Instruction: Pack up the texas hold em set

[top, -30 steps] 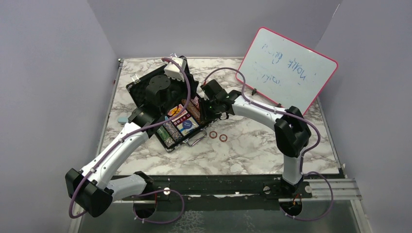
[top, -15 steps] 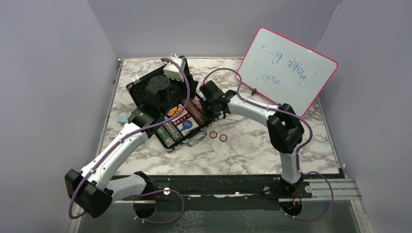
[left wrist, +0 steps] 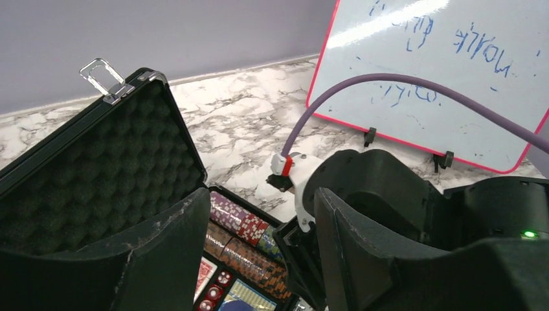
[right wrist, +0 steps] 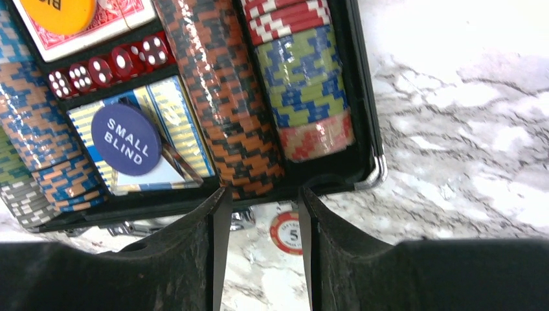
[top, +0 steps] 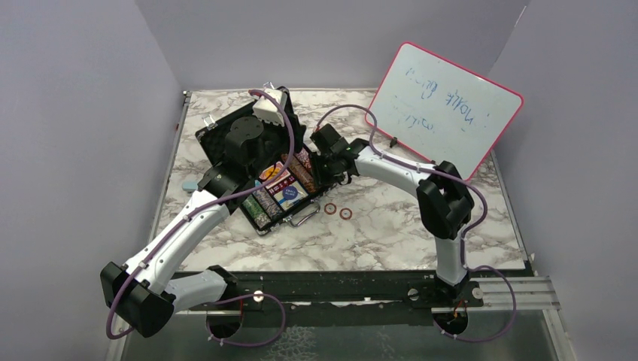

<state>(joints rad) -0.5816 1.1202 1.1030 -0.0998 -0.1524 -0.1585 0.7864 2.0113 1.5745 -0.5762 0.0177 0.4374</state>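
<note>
Fig. | loose chip (right wrist: 286, 232): flat on marble table (right wrist: 466, 129), just outside the briefcase (right wrist: 355, 78) wall | handling: probably light, rigid, slick and thin, best pinched across opposite rim edges | right gripper (right wrist: 262, 197): fingers narrowly parted, empty, chip visible below their gap | left gripper (left wrist: 259, 201): fingers parted, empty, beside foam lid (left wrist: 97, 175)

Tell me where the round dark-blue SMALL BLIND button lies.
Right wrist view, left side: the button rests on the blue card deck in the black briefcase, below the red dice.
</note>
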